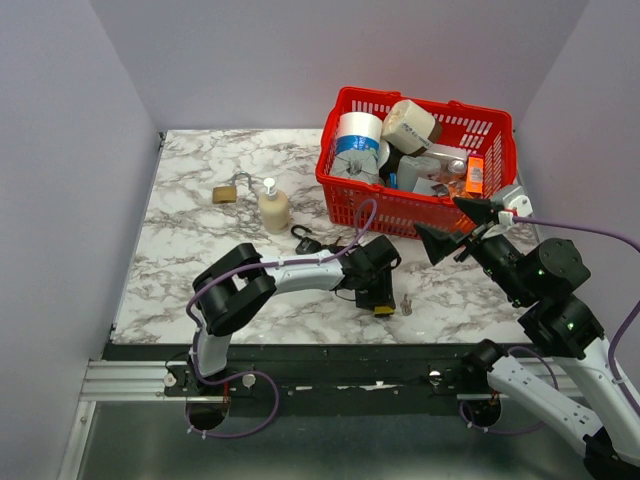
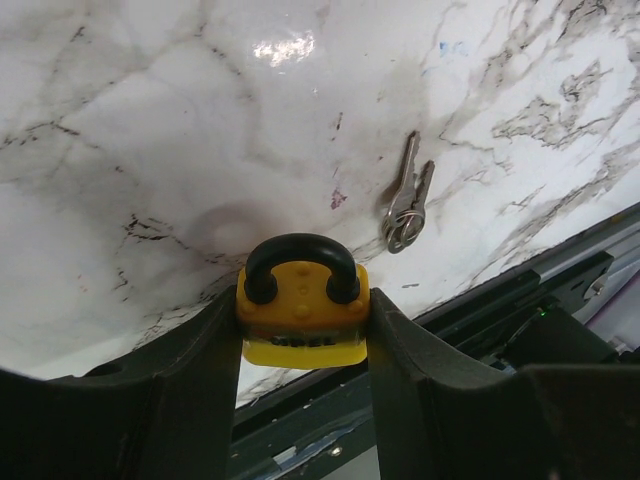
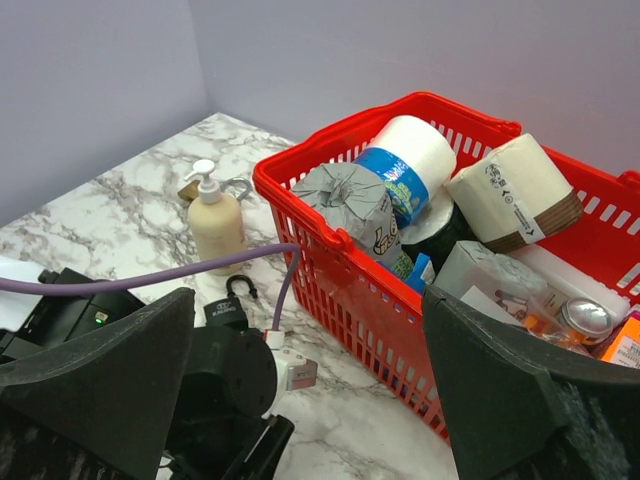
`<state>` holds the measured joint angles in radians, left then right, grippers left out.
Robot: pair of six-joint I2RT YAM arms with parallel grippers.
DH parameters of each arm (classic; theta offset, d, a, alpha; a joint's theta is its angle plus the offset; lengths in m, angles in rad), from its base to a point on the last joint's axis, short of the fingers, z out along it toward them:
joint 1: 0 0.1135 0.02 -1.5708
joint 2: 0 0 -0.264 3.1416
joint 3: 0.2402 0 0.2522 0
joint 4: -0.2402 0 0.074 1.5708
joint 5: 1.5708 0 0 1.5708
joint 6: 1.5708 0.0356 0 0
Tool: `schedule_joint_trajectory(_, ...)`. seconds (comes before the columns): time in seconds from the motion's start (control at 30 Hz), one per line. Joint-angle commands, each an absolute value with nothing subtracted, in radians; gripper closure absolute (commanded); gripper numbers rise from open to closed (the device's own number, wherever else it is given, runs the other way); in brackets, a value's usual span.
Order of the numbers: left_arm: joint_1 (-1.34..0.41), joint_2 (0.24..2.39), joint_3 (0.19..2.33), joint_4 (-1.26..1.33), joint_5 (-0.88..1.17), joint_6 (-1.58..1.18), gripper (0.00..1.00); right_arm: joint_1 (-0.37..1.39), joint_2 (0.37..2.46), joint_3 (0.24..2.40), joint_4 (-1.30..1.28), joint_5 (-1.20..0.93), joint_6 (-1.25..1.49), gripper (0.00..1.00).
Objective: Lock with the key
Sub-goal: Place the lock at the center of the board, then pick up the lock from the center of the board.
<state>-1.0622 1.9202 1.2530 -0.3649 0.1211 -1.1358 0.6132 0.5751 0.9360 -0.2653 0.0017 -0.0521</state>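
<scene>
Starting at the left arm: the left gripper (image 2: 303,312) has its fingers (image 2: 205,370) pinching the chunky yellow padlock with a black shackle (image 2: 302,345) by its two sides, low over the marble near the front edge. The shackle points away from the wrist camera, with both legs apparently seated in the body. I can't make out the keyhole from here.

Just to the right, flat on the stone, lies the pair of small silver keys on a ring (image 2: 405,205), near the padlock but apart from it.

Further right and well above the table, the right gripper (image 1: 458,228) hangs with its fingers spread wide and nothing between them.

So the job now looks like fetching those keys. They're thin, flat and on a slick surface, so I'd come straight down, close on the bows near the ring rather than the blades, and expect them to skate. The left arm should open now and let go of the padlock, low over the table.

Now the surface, left to right: a white marble-patterned tabletop with grey veins (image 1: 190,270), a small brass padlock (image 1: 224,194), a cream pump bottle (image 1: 273,208), a small black padlock-like piece (image 1: 305,240), then a red plastic basket (image 1: 400,212) crammed with tape rolls and boxes. Plain pale lilac walls close in the back and both sides
</scene>
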Motion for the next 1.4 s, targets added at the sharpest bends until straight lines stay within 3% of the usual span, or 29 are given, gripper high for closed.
schedule_joint_trajectory(0.0,-1.057,1.956,1.284,-0.354,0.129,-1.147,0.91,0.609,0.563,0.917,-0.288,-0.020,-0.038,0.00)
schedule_joint_trajectory(0.1,-1.051,1.963,1.279,-0.359,0.133,-1.150,0.75,0.609,0.566,0.916,-0.288,-0.021,-0.035,0.00)
schedule_joint_trajectory(0.17,-1.049,1.965,1.273,-0.357,0.137,-1.155,0.73,0.609,0.571,0.917,-0.288,-0.020,-0.035,0.00)
schedule_joint_trajectory(0.3,-1.043,1.963,1.266,-0.359,0.143,-1.157,0.52,0.609,0.571,0.919,-0.288,-0.020,-0.034,0.00)
schedule_joint_trajectory(0.37,-1.042,1.954,1.266,-0.357,0.143,-1.154,0.46,0.609,0.575,0.920,-0.288,-0.021,-0.034,0.00)
schedule_joint_trajectory(0.4,-1.042,1.950,1.262,-0.357,0.141,-1.152,0.33,0.609,0.575,0.920,-0.288,-0.025,-0.034,0.00)
schedule_joint_trajectory(0.6,-1.032,1.875,1.210,-0.293,0.143,-1.154,0.01,0.609,0.587,0.927,-0.282,-0.037,-0.034,0.00)
schedule_joint_trajectory(0.9,-1.014,1.553,1.050,-0.249,0.062,-0.999,0.01,0.609,0.606,0.956,-0.288,-0.071,-0.014,0.00)
schedule_joint_trajectory(1.2,-0.966,1.117,0.914,-0.345,-0.057,-0.475,0.01,0.607,0.618,0.972,-0.298,-0.109,-0.008,0.00)
schedule_joint_trajectory(1.37,-0.812,1.002,0.922,-0.431,-0.068,-0.351,0.01,0.604,0.634,0.977,-0.288,-0.126,-0.002,0.00)
